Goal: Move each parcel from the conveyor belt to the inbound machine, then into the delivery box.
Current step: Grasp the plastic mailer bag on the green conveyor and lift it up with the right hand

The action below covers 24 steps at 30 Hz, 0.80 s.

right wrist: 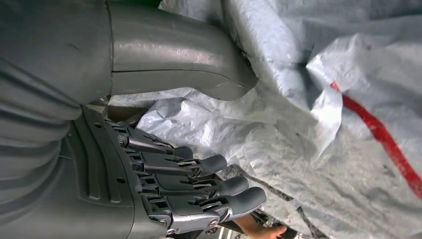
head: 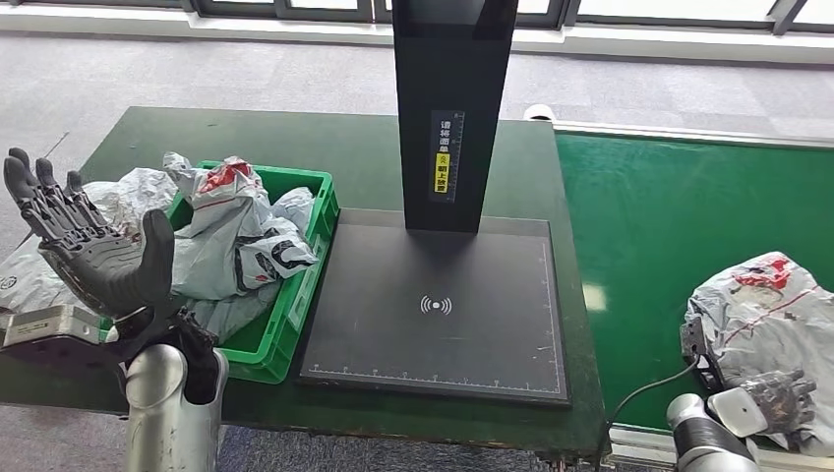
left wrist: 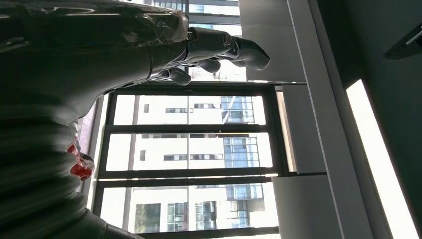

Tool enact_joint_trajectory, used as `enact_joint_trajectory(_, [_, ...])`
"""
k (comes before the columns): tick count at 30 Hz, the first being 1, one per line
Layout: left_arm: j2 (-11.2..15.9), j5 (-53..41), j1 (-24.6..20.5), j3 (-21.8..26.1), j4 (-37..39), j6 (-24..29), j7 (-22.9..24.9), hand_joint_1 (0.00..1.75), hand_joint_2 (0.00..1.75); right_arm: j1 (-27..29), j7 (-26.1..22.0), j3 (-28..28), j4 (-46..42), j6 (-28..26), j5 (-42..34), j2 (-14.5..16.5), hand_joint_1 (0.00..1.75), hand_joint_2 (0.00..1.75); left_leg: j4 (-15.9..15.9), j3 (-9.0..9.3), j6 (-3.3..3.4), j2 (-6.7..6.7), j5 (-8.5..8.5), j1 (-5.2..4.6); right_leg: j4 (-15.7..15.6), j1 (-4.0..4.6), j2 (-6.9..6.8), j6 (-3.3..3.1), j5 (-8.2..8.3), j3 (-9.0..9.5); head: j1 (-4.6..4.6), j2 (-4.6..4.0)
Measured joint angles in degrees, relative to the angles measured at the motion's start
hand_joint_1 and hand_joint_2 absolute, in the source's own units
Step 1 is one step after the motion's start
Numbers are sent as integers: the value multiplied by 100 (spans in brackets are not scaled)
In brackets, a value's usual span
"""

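A crumpled grey parcel (head: 767,310) with red print lies on the green conveyor belt (head: 669,216) at the right. My right hand (head: 777,398) is at its near edge. In the right wrist view the thumb (right wrist: 199,69) lies against the parcel (right wrist: 323,99), and the fingers (right wrist: 219,186) reach, close together, under a fold of it. The black inbound machine (head: 433,305), with its upright post, stands bare in the middle. My left hand (head: 93,246) is raised, open and holding nothing, beside the green delivery box (head: 295,300), which holds several grey parcels (head: 236,236).
More grey parcels (head: 118,197) lie on the dark green table (head: 295,138) behind and left of the box. A cable (head: 639,393) runs by the belt's near edge. Grey carpet and windows lie beyond the table.
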Motion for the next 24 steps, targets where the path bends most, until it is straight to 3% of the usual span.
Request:
enact_joint_trajectory(1, [1, 0, 9, -13, -25, 2, 0, 0, 175, -4, -35, 0, 16, 59, -2, 0, 129, 175, 0, 0, 0, 0, 0, 0, 0, 0, 0, 0, 0, 0, 0, 0])
enact_joint_trajectory(3, [1, -2, 25, -37, -62, 3, 1, 0, 175, -8, -117, 0, 41, 172, -7, 1, 175, 175, 0, 0, 0, 0, 0, 0, 0, 0, 0, 0, 0, 0, 0, 0])
enact_joint_trajectory(19, [1, -40, 34, -94, -48, -43, 2, 0, 175, -27, -578, 0, 122, 339, -91, 1, 175, 175, 0, 0, 0, 1, 0, 0, 0, 1, 1, 0, 0, 0, 0, 0])
enact_joint_trajectory(24, [1, -59, 28, -98, -1, -45, 2, 0, 175, -52, -1781, -3, 130, 445, -575, 45, 175, 175, 0, 1, 0, 3, 0, 0, 0, 1, 2, -1, 1, 0, 0, 0])
